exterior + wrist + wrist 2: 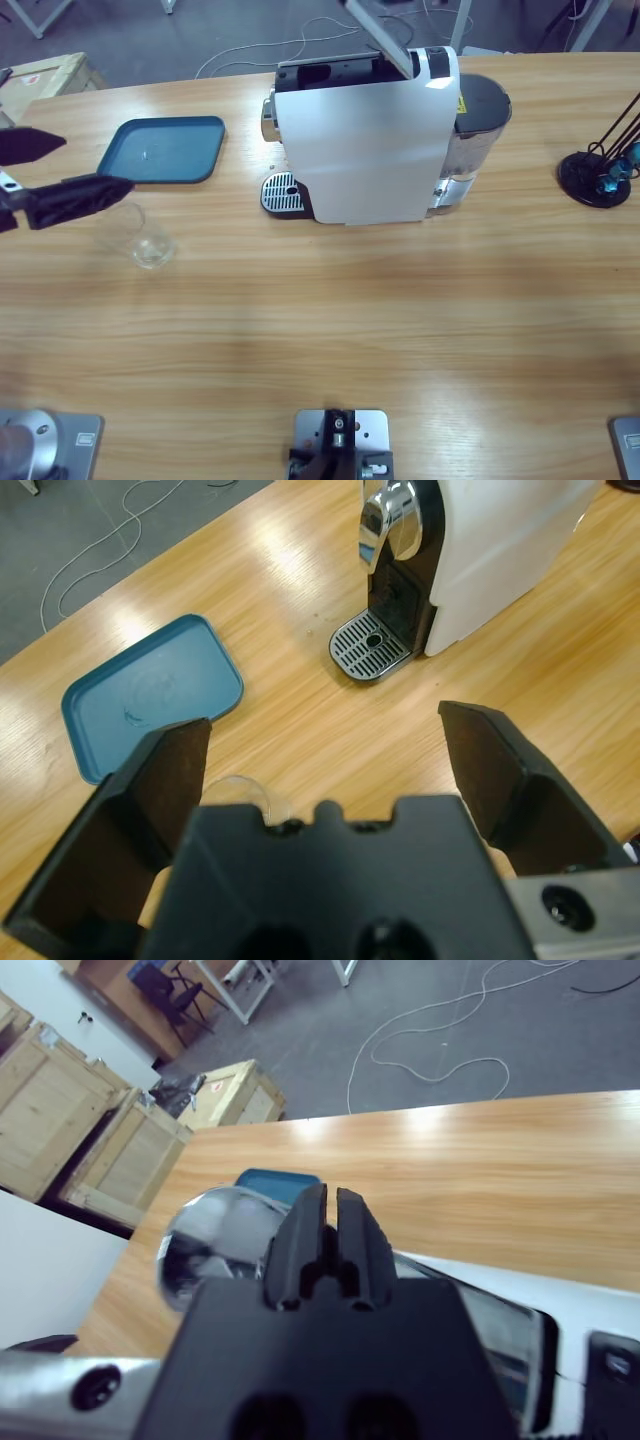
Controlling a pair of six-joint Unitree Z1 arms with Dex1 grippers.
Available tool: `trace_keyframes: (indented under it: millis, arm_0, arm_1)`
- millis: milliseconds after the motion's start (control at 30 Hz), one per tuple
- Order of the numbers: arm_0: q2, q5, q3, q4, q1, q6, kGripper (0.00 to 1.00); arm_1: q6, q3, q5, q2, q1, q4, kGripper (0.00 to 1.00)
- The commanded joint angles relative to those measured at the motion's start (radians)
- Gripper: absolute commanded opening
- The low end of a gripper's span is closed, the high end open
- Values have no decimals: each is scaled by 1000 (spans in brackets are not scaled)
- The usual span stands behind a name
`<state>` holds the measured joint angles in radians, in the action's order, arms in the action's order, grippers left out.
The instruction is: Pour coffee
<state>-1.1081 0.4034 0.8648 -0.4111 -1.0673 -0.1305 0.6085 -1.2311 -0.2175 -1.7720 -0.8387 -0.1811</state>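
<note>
On the desk (330, 310), the coffee machine (370, 140) stands toward the far edge near the middle in the high view, its drip grate (282, 193) jutting out at its left foot, with the tray (162, 150) lying flat well to the left of it. Nearer the front and a little left of the tray stands the glass (148, 240), just below the left gripper (60, 170), which reaches in from the left edge. Far off at the right edge, apart from the machine, sits a round-based stand (598, 175).
</note>
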Motion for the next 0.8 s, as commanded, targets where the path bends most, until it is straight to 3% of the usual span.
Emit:
trace_keyframes:
  millis: [33, 533, 800]
  arm_0:
    - [9, -18, 12, -28, 8, -13, 977]
    - [21, -8, 8, -29, 9, -14, 977]
    - [2, -9, 8, -29, 9, -14, 977]
  arm_1:
    - [-28, 43, 57, -169, -64, -39, 0]
    - [-35, 51, 65, -266, -73, -32, 0]
    - [-35, 25, 14, -302, -73, 109, 0]
